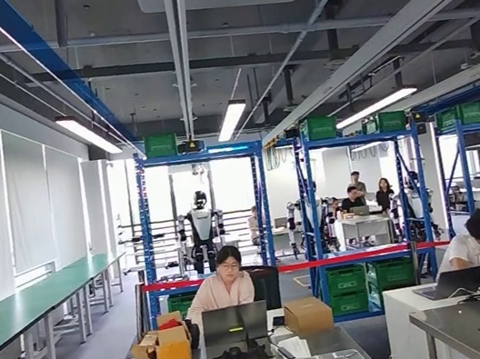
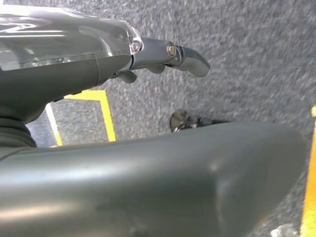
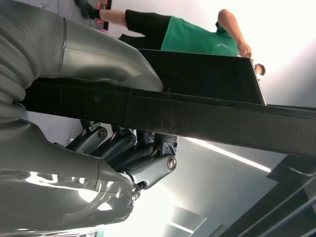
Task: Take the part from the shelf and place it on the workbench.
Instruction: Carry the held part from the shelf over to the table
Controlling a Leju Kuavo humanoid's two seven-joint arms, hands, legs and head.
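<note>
The right hand [image 3: 123,123] gripped a flat black part [image 3: 209,116], the thick grey thumb [image 3: 108,59] lying on one face and the darker fingers [image 3: 149,168] curled against the other. Beyond the part stood a person in a green shirt [image 3: 193,37] and dark shorts. A bright ceiling light strip [image 3: 227,153] showed past the part's edge.

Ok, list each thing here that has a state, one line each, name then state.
right hand: fingers and thumb clamped on the black part
black part: held, lifted off any surface
left hand: holding nothing, hanging over the grey floor
laptop: lid open, on the table
brown box: closed
ceiling lights: on
</note>
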